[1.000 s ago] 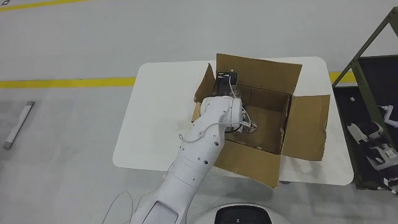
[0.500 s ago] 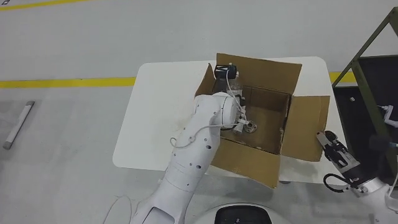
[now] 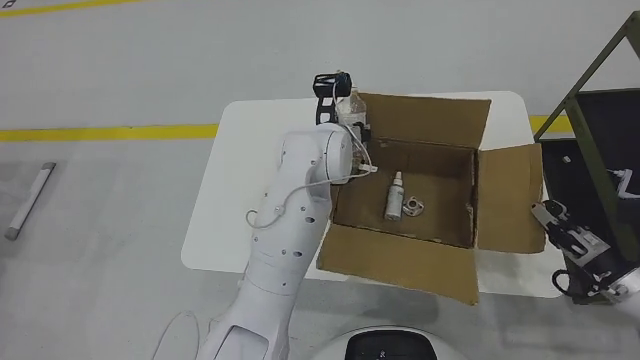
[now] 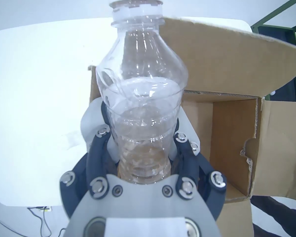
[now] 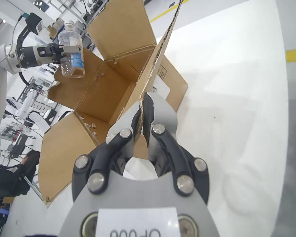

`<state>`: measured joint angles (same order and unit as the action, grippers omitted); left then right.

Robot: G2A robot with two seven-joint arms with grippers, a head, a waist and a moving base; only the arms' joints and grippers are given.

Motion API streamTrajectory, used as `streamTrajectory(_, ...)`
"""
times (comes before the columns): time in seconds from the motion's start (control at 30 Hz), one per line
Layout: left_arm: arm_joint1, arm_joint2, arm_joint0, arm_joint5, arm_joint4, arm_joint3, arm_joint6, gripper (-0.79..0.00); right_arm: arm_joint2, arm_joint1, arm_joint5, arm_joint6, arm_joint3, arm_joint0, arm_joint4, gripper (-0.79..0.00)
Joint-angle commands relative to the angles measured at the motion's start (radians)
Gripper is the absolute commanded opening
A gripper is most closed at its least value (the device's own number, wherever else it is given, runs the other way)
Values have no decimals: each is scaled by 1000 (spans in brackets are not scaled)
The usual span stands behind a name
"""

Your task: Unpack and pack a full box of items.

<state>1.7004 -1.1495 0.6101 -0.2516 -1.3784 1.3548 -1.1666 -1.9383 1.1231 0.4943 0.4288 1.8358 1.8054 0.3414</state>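
One clear bottle (image 3: 350,109), white-capped and part full of water, hangs roughly upright in the air above the far left corner of the box (image 3: 425,155). The left gripper (image 4: 141,124) has its fingers clamped round the bottle's body. Just below them sits a blue label (image 5: 78,59), with print too small to read.

Two more items lie on the box floor near the middle. One is a white spray bottle (image 3: 395,197) on its side. The other, just beside it, is a small pale fitting (image 3: 414,204) that I cannot make out.

The box sits on a white table (image 3: 245,190) with its flaps open. Its far flap (image 3: 425,118) stands up right beside the bottle, and the near flap (image 3: 400,260) folds out toward the robot. The right flap (image 3: 512,198) is pinched at its ragged edge by the right gripper (image 5: 143,108), whose fingers are closed on the cardboard. A white sticker (image 5: 162,87) on the box's outer right wall carries print I cannot read.

Further out, a green rack (image 3: 605,120) stands past the table's right end. Yellow lines (image 3: 100,132) cross the grey floor, and a pale bar (image 3: 30,200) lies on the floor well to the left.
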Motion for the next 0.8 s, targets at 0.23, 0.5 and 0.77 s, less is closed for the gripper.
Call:
streamTrajectory(0.23, -15, -50, 9, 39, -50, 43, 5, -785, -59, -27, 53, 105, -101, -143, 27, -785)
streamTrajectory(0.5, -31, -92, 33, 47, -141, 65, -11, -785, -63, -40, 89, 130, -128, -188, 54, 0)
streamTrajectory(0.77, -52, -163, 27, 56, -285, 77, -4, -785, -91, -43, 74, 43, -86, -169, 141, 0)
